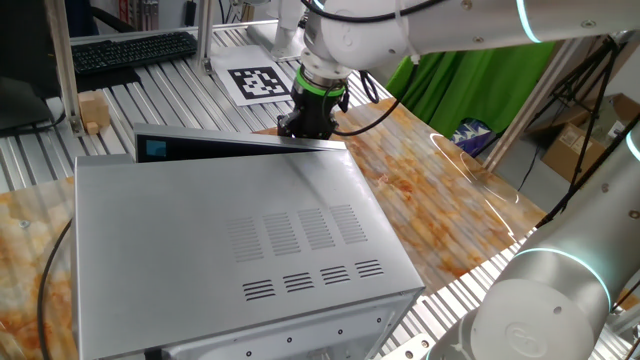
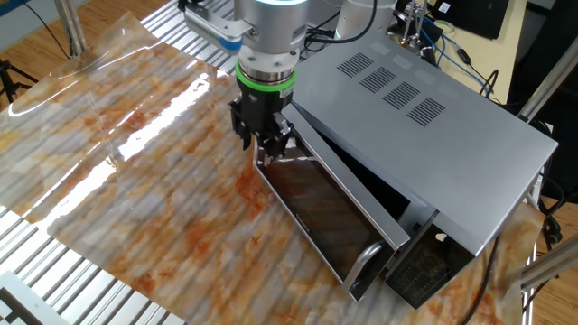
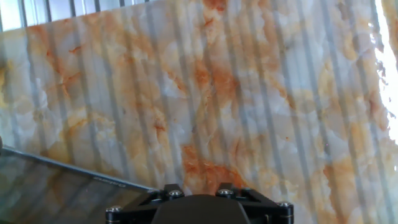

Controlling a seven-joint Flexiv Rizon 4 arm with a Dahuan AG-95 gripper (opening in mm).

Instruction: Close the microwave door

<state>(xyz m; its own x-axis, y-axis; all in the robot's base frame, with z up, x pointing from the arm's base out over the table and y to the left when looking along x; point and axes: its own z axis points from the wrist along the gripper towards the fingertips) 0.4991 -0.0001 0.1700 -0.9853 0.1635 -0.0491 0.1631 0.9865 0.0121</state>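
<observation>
The microwave (image 1: 230, 230) is a large light-grey box with vent slits on top; it also shows in the other fixed view (image 2: 424, 117). The microwave door (image 2: 325, 212) stands ajar at a small angle, dark face outward, with its handle (image 2: 363, 264) at the near end. In one fixed view only its silver top edge (image 1: 240, 147) and blue-lit patch (image 1: 155, 150) show. My gripper (image 2: 267, 155) points down at the door's outer face, at the end away from the handle, fingers half open and empty. It also shows in one fixed view (image 1: 305, 128). The hand view shows the dark door glass (image 3: 56, 186) at lower left.
A marble-patterned sheet (image 2: 135, 171) covers the table in front of the door. A keyboard (image 1: 135, 50), a printed marker tag (image 1: 260, 82) and a wooden block (image 1: 93, 110) lie behind the microwave. My own arm's lower part stands at the right.
</observation>
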